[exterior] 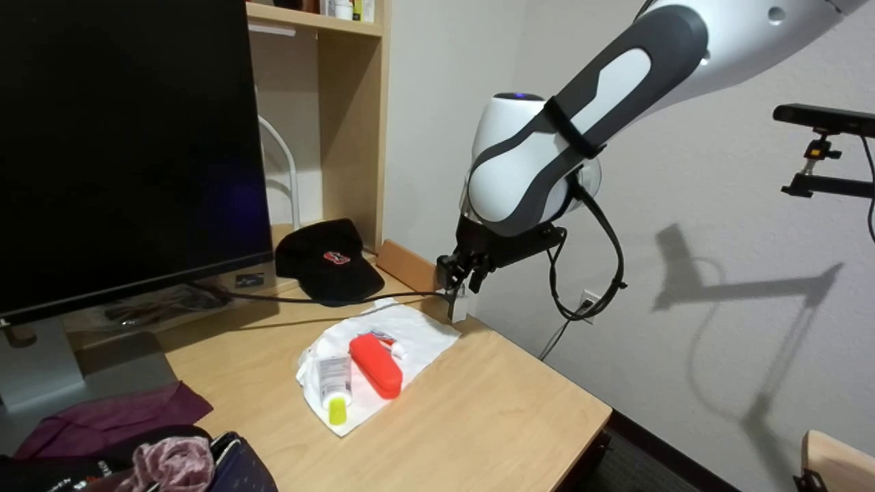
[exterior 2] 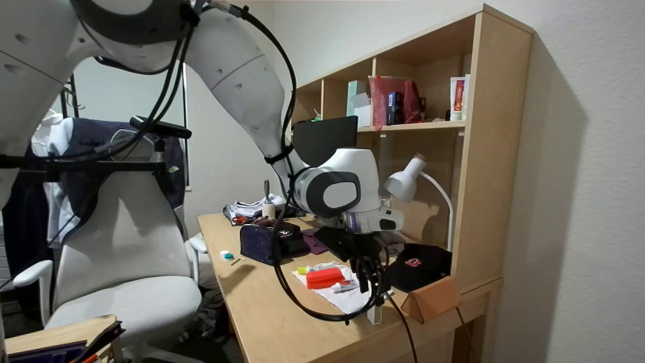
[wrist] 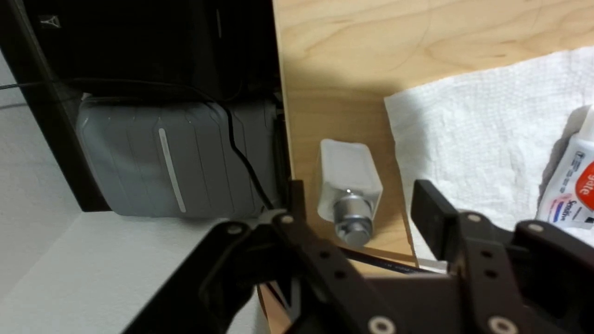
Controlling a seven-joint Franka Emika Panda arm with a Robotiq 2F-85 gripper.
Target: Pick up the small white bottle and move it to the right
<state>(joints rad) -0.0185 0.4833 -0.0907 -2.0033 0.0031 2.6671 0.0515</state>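
The small white bottle (wrist: 350, 167) with a silver neck stands upright near the desk's edge, just off the white paper towel (wrist: 473, 125). Its lower body also shows in both exterior views (exterior: 459, 309) (exterior 2: 374, 314), with the top partly hidden by the gripper. My gripper (wrist: 359, 204) is open and points down above the bottle. In the wrist view one finger is on each side of the bottle's top, with a visible gap on both sides. In both exterior views the gripper (exterior: 463, 279) (exterior 2: 370, 285) is right over the bottle. Nothing is held.
A red case (exterior: 376, 365), a tube with a yellow cap (exterior: 335, 383) and a toothpaste tube (wrist: 573, 185) lie on the towel. A black cable (exterior: 342, 301) runs behind the bottle. A brown case (exterior: 408, 266) and black hat (exterior: 331, 263) stand close by.
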